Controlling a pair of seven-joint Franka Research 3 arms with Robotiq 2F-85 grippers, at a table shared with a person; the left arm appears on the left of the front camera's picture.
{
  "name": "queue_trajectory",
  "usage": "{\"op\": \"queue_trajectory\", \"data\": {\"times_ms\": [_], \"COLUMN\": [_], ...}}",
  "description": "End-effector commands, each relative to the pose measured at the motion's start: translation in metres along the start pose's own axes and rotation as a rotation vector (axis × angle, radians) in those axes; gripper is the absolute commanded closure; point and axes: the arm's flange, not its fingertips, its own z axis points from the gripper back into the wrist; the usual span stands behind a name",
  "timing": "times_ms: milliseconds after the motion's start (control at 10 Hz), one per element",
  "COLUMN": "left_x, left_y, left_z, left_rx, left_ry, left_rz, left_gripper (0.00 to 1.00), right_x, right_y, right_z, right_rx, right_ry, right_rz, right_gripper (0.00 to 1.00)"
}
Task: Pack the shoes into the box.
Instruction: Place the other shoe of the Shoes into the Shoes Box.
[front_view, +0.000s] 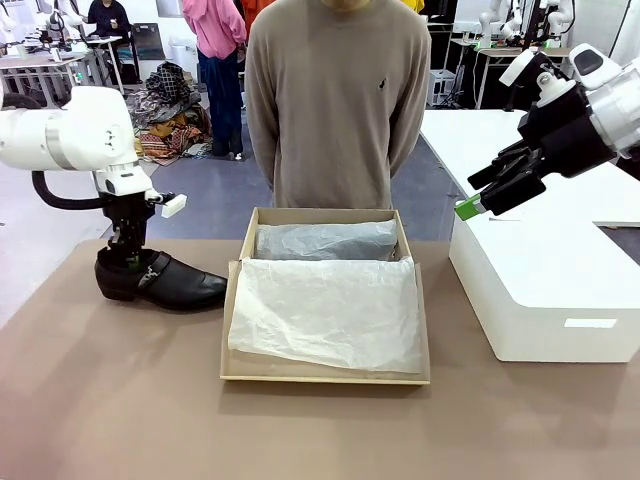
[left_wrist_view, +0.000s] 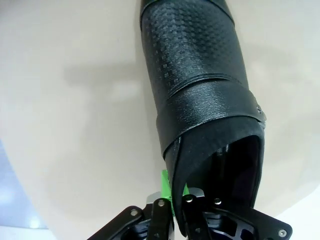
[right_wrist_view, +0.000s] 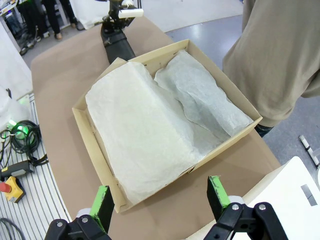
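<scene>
The left gripper (front_view: 128, 256) stands upright at the heel end of one glossy black shoe (front_view: 165, 280), and its jaws are pressed together on the back edge of the shoe's opening. In the left wrist view this gripper (left_wrist_view: 176, 194) has one finger inside the shoe (left_wrist_view: 200, 90) and one green pad (left_wrist_view: 167, 186) outside, so the leather wall is pinched between them. The shoe rests on the brown table (front_view: 120, 400), with its pointed toe directed away from this gripper toward the box (front_view: 325, 378), which lies just beside the toe. The box is open and is lined with white tissue paper (front_view: 325, 310). The right gripper (front_view: 478, 196) hangs in the air above a white block (front_view: 540, 290), with its jaws spread wide and nothing between them. Seen from the right gripper (right_wrist_view: 160, 197), the box (right_wrist_view: 80, 120) is below and ahead, and the shoe (right_wrist_view: 117, 45) is beyond its far corner. A person (front_view: 338, 100) stands behind the box.
</scene>
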Motion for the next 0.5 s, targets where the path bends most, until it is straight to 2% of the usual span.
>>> {"op": "queue_trajectory", "data": {"times_ms": [0, 100, 200, 400], "left_x": [-0.013, -0.019, -0.028, -0.05], "left_y": [-0.015, -0.018, -0.024, -0.047], "left_z": [0.021, 0.031, 0.044, 0.07], "left_rx": [0.037, 0.04, 0.012, -0.027], "left_ry": [0.005, 0.005, -0.013, -0.132], "left_rz": [0.057, 0.104, 0.212, 0.483], "left_gripper": [1.0, 1.0, 1.0, 1.0], "right_x": [0.0, 0.0, 0.0, 0.0], "right_y": [-0.002, -0.002, -0.002, -0.002], "right_z": [-0.001, -0.001, -0.001, -0.001], "right_rx": [0.015, 0.015, 0.015, 0.015], "right_ry": [-0.021, -0.021, -0.021, -0.021], "right_rz": [0.01, 0.01, 0.01, 0.01], "right_gripper": [0.0, 0.0, 0.0, 0.0]}}
